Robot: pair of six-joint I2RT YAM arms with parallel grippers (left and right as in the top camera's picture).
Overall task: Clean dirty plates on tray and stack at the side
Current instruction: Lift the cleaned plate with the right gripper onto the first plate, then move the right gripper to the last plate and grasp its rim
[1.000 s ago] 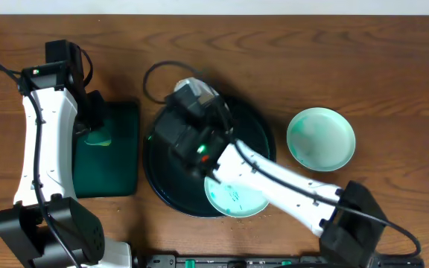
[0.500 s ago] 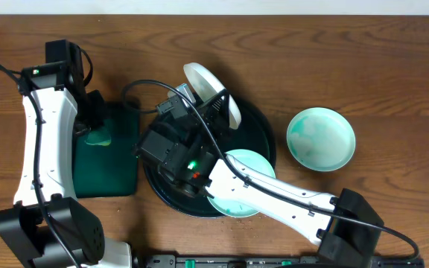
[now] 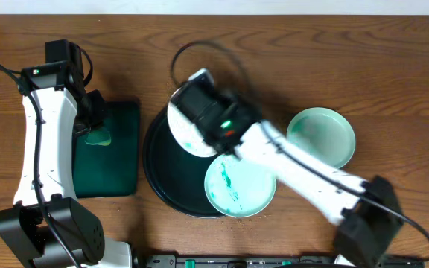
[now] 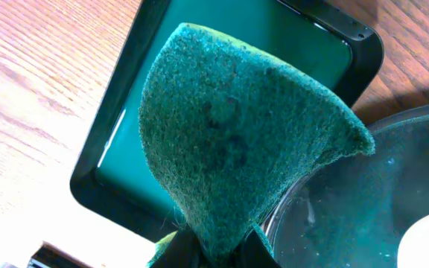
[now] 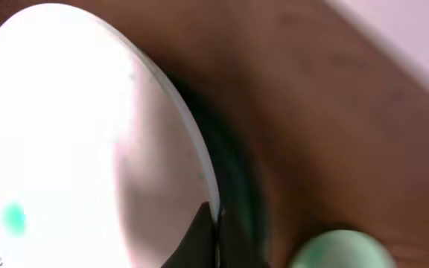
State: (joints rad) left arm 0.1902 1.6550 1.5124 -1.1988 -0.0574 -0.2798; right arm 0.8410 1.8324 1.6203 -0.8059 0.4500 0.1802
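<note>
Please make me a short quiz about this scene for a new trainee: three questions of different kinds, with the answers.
1. True or false: the left jaws grip a green sponge above the rectangular tray.
2. Where is the plate that rests on the table? A. right of the round tray; B. left of it; C. on the rectangular tray.
3. Fill in: the ___ jaws hold a tilted plate over the round tray.

Key: 1 true; 2 A; 3 right.
</note>
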